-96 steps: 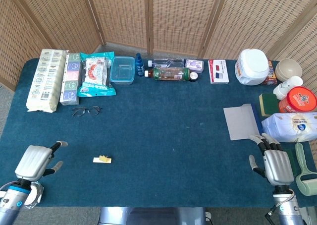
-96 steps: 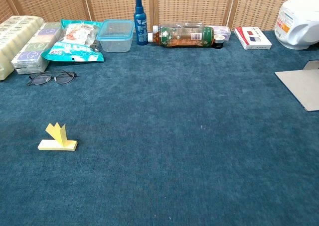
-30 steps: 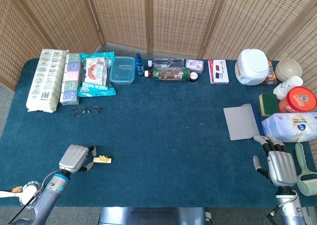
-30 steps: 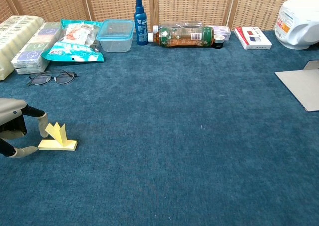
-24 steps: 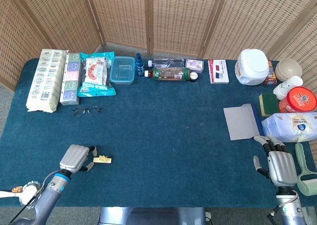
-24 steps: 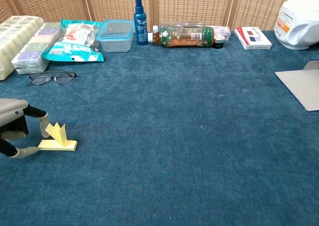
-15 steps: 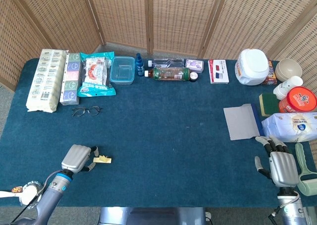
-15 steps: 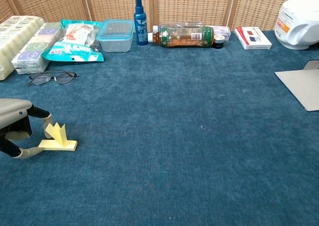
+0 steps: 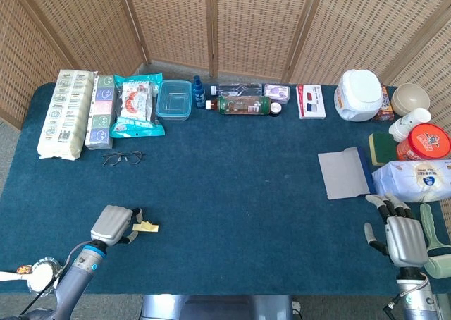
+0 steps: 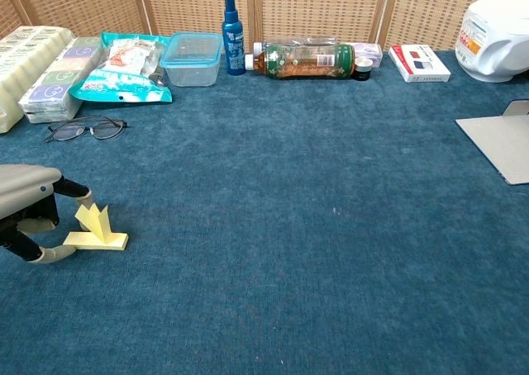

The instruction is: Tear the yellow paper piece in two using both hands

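The yellow paper piece (image 9: 146,226) (image 10: 97,230) lies on the blue tablecloth near the front left: a flat strip with a small folded tab standing up on it. My left hand (image 9: 113,225) (image 10: 25,200) sits just left of it, palm down. One fingertip (image 10: 83,198) is at the tab and the thumb (image 10: 54,254) is by the strip's left end. The paper still rests on the cloth and I see no firm grip. My right hand (image 9: 398,237) hovers at the front right, fingers spread and empty. It shows only in the head view.
Glasses (image 9: 122,157) (image 10: 85,129) lie behind the paper. A grey sheet (image 9: 343,173) (image 10: 500,144), a white bag (image 9: 416,179) and a green roller (image 9: 437,253) crowd the right hand. Packets, a clear box (image 10: 192,57) and bottles line the back edge.
My left hand came in from the far left to the paper and has crept a little closer, its fingers now at the tab. The right hand drifted slightly to the right.
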Available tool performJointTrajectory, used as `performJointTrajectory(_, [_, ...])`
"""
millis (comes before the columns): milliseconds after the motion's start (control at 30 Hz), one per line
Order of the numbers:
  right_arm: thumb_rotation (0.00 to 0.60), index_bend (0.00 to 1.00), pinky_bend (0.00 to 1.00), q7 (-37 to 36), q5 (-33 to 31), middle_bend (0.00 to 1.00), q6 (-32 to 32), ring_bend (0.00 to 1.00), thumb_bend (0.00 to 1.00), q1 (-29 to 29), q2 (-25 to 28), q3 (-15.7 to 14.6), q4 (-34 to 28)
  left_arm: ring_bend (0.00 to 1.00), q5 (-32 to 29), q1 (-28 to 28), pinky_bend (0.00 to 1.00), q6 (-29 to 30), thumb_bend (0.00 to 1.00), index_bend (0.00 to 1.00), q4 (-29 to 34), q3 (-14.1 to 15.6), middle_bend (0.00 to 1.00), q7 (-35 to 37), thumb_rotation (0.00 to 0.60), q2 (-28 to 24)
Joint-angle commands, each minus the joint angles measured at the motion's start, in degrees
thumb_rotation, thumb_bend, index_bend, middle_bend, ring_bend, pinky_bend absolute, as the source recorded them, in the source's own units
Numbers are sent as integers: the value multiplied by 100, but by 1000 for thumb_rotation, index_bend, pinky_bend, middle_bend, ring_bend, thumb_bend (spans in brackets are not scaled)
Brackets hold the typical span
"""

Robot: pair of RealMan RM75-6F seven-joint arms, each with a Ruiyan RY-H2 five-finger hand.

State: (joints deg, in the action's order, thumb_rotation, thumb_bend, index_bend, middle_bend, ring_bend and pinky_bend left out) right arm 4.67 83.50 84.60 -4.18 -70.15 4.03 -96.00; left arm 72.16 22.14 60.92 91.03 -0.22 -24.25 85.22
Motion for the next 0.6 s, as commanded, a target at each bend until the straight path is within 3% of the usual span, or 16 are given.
performJointTrajectory(33, [600,230,193,-4,-1,276,4,132,472,5,1,-1,1,1000,-27,19,1000,8,281,450,-26,10,1000,-68,600,23])
performJointTrajectory(333, [600,230,193,-20,16,275,26,130,472,22,7,-4,0,1000,-102,43,1000,7,285,489,-15,16,1000,-69,600,40])
performJointTrajectory(600, [600,230,193,-58,46,276,51,127,472,24,7,10,-2,1000,-23,40,1000,94,319,626,89,-9,1000,140,600,-74])
